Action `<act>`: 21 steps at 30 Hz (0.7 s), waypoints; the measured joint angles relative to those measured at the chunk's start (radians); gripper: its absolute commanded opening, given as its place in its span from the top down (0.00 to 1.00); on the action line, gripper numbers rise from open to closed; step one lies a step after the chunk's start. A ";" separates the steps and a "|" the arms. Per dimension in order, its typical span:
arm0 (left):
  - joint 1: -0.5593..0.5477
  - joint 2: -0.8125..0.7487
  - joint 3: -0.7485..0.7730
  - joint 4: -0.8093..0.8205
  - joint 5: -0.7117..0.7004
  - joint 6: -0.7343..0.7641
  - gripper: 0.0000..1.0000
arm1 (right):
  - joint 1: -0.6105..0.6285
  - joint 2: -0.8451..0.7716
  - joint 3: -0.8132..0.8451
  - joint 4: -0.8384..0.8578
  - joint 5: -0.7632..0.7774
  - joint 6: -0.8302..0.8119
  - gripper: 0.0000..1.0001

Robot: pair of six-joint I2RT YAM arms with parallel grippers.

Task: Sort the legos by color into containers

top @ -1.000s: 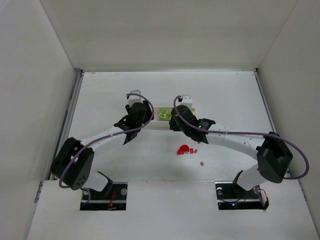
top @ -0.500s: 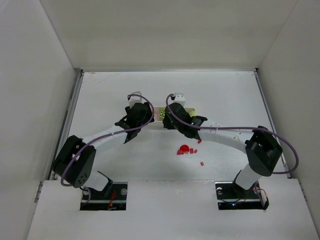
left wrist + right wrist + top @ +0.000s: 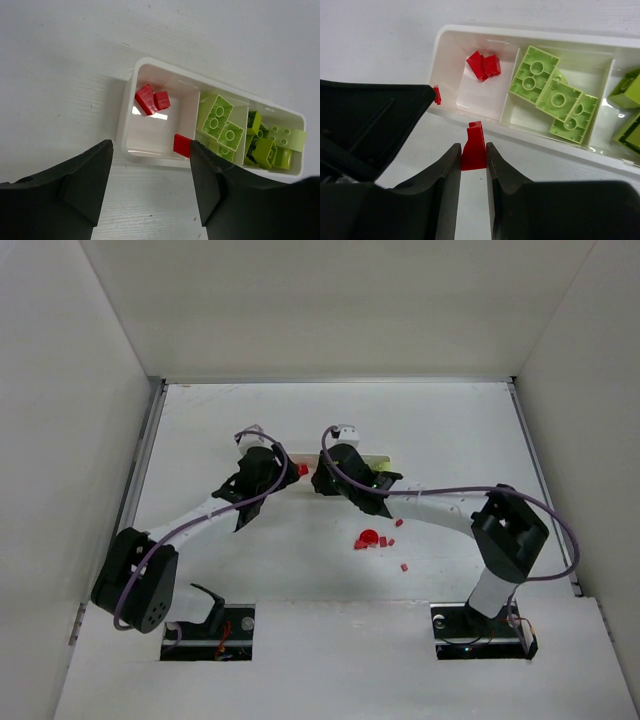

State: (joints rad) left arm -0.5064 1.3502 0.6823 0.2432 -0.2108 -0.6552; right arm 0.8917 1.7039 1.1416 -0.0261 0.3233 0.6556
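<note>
We see right gripper (image 3: 473, 150) jaws pinching a red lego (image 3: 473, 144) beside the tray (image 3: 535, 139). Left gripper (image 3: 150, 152) jaws wide over it.

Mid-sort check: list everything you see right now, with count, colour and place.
table: one, white, beneath everything.
tray: one, white, three compartments.
binned red legos: two, red, tray's end compartment.
lime-green legos: several, lime-green, other two compartments.
loose red legos: about six, red, on table.
held red lego: one, red, gripped beside tray.
stray red lego: one, red, stuck to left pincer's tip.
left pincer: one, black, open over tray.
right pincer: one, black, shut on held red lego.
</note>
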 measured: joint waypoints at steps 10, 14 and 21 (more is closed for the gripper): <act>0.037 -0.027 -0.022 0.008 0.078 -0.053 0.41 | 0.000 0.088 0.076 0.037 -0.045 0.019 0.73; 0.045 -0.027 -0.022 0.015 0.104 -0.066 0.41 | 0.000 0.095 0.083 0.055 -0.048 0.031 0.72; 0.066 -0.027 -0.022 0.019 0.134 -0.082 0.41 | -0.014 0.177 0.124 0.087 -0.056 0.057 0.71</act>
State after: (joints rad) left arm -0.4408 1.3235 0.6605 0.2619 -0.0772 -0.7376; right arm 0.8772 1.8805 1.2652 0.0605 0.2668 0.7124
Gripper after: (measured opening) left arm 0.591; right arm 0.296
